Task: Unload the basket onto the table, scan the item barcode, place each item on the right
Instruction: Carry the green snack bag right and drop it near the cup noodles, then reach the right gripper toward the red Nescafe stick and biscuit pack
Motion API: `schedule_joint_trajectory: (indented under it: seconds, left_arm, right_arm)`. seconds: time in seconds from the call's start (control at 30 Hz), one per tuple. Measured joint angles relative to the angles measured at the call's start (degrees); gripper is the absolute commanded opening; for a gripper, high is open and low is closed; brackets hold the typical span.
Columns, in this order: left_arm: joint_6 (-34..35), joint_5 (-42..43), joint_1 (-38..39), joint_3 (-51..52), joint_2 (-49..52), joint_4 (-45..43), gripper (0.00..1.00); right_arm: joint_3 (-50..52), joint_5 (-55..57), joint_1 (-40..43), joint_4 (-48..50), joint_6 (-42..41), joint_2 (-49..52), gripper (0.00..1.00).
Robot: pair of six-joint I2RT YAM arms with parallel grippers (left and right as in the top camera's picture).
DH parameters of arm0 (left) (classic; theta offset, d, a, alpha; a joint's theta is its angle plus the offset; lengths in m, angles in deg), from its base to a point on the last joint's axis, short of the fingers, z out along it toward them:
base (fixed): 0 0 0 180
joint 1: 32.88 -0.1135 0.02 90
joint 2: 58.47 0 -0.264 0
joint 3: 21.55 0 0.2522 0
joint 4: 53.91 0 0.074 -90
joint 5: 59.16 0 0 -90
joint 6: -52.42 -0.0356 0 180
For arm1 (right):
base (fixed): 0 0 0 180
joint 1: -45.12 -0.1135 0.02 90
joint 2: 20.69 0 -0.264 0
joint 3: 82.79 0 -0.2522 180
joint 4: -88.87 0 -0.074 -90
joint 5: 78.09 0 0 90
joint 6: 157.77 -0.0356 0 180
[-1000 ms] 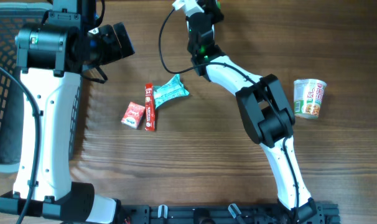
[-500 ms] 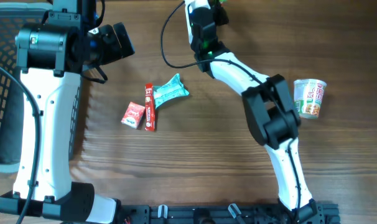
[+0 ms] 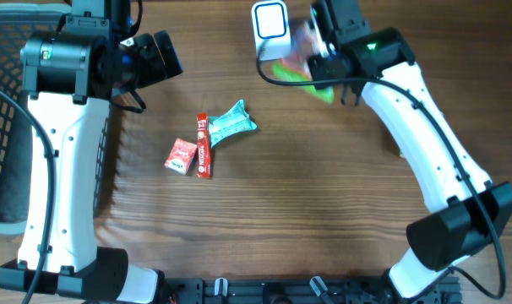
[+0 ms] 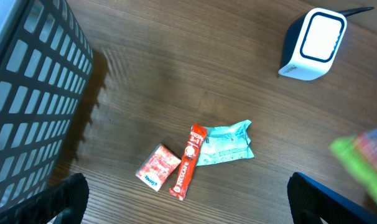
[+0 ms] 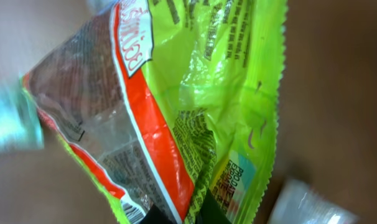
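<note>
Wood-grain bench (image 3: pixel 264 219) stretched under both my arms, with a black mesh plastic basket (image 4: pixel 33 81) at its left edge and a white box-shaped barcode scanner with a blue rim (image 3: pixel 269 20) at the far side. My right tool (image 5: pixel 179 214) was pressed together on the lower edge of a crinkly lime-green and orange plastic snack bag (image 5: pixel 195 93), which hung in the air just beside the scanner, on its right, clear of the bench. My left tool (image 3: pixel 155 57) was spread wide and held nothing, hovering near the basket. A small red cardboard carton (image 3: pixel 181 155), a slim red stick sachet (image 3: pixel 203 145) and a crumpled teal foil wrapper (image 3: pixel 231 125) lay close together mid-bench, the sachet touching the wrapper.

I judged the step in hand to be carrying the bag away from the scanner to set it down on the right. Faint stripes at the bag's bottom edge might have been the barcode, but they were too cut off to be sure. The next move called for laying the bag down on the right side of the bench and letting go of the slippery plastic
</note>
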Motion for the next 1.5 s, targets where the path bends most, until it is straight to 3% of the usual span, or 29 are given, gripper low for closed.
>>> schedule_joint_trajectory:
  seconds: [0.1, 0.27, 0.3, 0.33, 0.37, 0.47, 0.63, 0.73, 0.9, 1.07, 1.17, 1.37, 1.5]
  left_arm:
    - [0.0, 0.0, 0.0, 0.0, 0.0, 0.0, 1.00]
    - [0.0, 0.0, 0.0, 0.0, 0.0, 0.0, 1.00]
    - [0.0, 0.0, 0.0, 0.0, 0.0, 0.0, 1.00]
    - [0.0, 0.0, 0.0, 0.0, 0.0, 0.0, 1.00]
    - [0.0, 0.0, 0.0, 0.0, 0.0, 0.0, 1.00]
    - [0.0, 0.0, 0.0, 0.0, 0.0, 0.0, 1.00]
    - [0.0, 0.0, 0.0, 0.0, 0.0, 0.0, 1.00]
    - [0.0, 0.0, 0.0, 0.0, 0.0, 0.0, 1.00]
    - [0.0, 0.0, 0.0, 0.0, 0.0, 0.0, 1.00]
    - [0.0, 0.0, 0.0, 0.0, 0.0, 0.0, 1.00]
    - [0.0, 0.0, 0.0, 0.0, 0.0, 0.0, 1.00]
    - [0.0, 0.0, 0.0, 0.0, 0.0, 0.0, 1.00]
    - [0.0, 0.0, 0.0, 0.0, 0.0, 0.0, 1.00]
  right_arm:
    - [7.2, -3.8, 2.2, -3.0, -1.0, 0.2, 0.04]
    - [20.3, -4.5, 5.2, 3.2, -2.2, 0.7, 0.04]
    - [23.3, -3.7, 6.1, 5.1, -3.1, 0.9, 0.25]
    - [25.3, -1.9, 6.9, 6.6, -4.2, 1.0, 0.64]
    - [27.0, 0.2, 7.8, 7.9, -5.8, 1.0, 0.79]
    - [28.3, 5.8, 10.9, 9.8, -9.2, 1.1, 0.94]
    - [26.6, 9.1, 12.2, 7.7, -10.4, 1.1, 0.94]
    - [21.2, 8.0, 11.6, 3.5, -10.6, 1.0, 0.88]
    - [11.0, -5.2, 8.2, 1.1, -8.6, 1.0, 0.75]
    - [10.2, -26.0, 3.1, 7.7, -8.5, 1.0, 0.69]
    - [10.3, -31.6, -0.3, 10.7, -10.3, 1.0, 0.61]
    - [13.7, -33.5, -10.1, 21.3, -20.2, 1.0, 0.42]
    - [20.1, -32.4, -15.0, 32.3, -26.7, 1.0, 0.37]
